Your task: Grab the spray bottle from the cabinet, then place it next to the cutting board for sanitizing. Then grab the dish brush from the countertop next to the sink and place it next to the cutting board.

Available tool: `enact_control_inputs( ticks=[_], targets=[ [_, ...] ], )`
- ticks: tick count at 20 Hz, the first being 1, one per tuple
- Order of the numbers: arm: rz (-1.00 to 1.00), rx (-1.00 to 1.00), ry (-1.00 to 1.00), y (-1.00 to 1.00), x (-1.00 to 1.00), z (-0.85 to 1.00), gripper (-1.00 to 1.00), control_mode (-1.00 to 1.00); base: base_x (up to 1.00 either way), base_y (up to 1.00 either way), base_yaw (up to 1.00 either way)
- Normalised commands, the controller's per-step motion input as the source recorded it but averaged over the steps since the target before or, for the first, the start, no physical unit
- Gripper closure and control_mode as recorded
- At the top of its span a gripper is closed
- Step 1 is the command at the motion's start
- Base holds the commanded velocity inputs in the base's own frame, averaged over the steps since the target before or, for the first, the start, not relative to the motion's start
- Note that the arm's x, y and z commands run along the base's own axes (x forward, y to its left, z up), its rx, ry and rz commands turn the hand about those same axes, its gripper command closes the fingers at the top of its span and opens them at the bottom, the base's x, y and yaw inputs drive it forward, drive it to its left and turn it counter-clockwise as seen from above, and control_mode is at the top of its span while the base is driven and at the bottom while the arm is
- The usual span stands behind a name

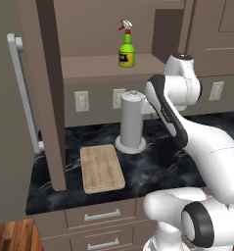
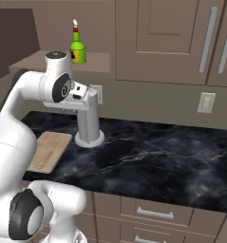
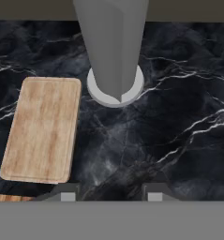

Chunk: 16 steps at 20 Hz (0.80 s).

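The bottle [image 1: 127, 49] is standing upright on the open cabinet's [image 1: 42, 93] shelf [image 1: 99, 66], well above the tool [image 3: 111, 193], which is hanging low over the tabletop [image 1: 157, 157] and pointing down at it; so the coming move, as I judge it, is turning on height: the tool is needing to rise and tip from looking down to reaching forward into the shelf opening. The bottle's long axis is running vertical, with its red-and-white nozzle at the top, so a sideways grip across the round green body looks the natural one. The tool is empty, its two dark fingertips [image 3: 68, 193] standing apart with bare marble showing between them. Below it, in the hand view, the board [image 3: 43, 129] is lying flat to one side and the grey cylinder [image 3: 114, 44] is rising from its pale round base [image 3: 132, 91] just beside the board, apart from it. The bottle is looking smooth and glossy, a small bright green shape narrowing to a thin neck, with a yellow-and-black label. The shelf and cabinet are flat brown wood; the swung-open door is carrying a long pale bar handle [image 1: 21, 90]. The board is light wood with plank grain and rounded corners. The tabletop is glossy black marble with thin white veins. The cylinder is matte grey and much taller than the bottle.
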Motion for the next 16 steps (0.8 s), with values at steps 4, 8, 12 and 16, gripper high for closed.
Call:
enact_control_inputs(
  ticks=[4, 8, 12, 16],
  targets=[
    [0.01, 0.00, -0.01, 0.01, -0.33, 0.00, -1.00, -1.00, 0.00, 0.00, 0.00],
    [0.02, 0.00, -0.20, 0.04, -0.83, 0.00, -1.00, -1.00, 0.00, 0.00, 0.00],
    [0.00, 0.00, -0.56, 0.10, -0.63, 0.12, -1.00, -1.00, 0.00, 0.00, 0.00],
    [0.00, 0.03, -0.68, 0.10, -0.45, 0.45, -1.00, -1.00, 0.00, 0.00, 0.00]
  ],
)
